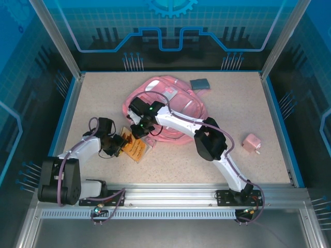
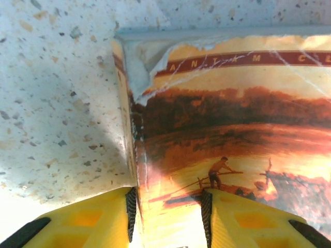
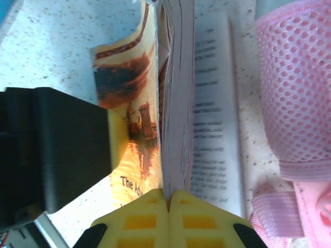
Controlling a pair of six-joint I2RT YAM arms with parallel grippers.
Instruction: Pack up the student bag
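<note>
Orange paperback (image 1: 135,150) stands splayed just in front of the student bag (image 1: 178,106). Your right gripper (image 3: 168,199) pinches its pages tight. The left gripper (image 2: 168,217), half open, braces the cover, clamping nothing. You seem mid-pickup: next, open the right gripper and close the left on the book.

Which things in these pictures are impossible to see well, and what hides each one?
Title on the paperback book: right wrist view, lower edge and the right gripper cut it off.
Whether the student bag is open: top external view, the right arm lies across it.
Whether the left gripper clamps the book: left wrist view, bottom edge cuts the fingers.
Small pink thing, grey flat thing: top external view, too small to identify.
</note>
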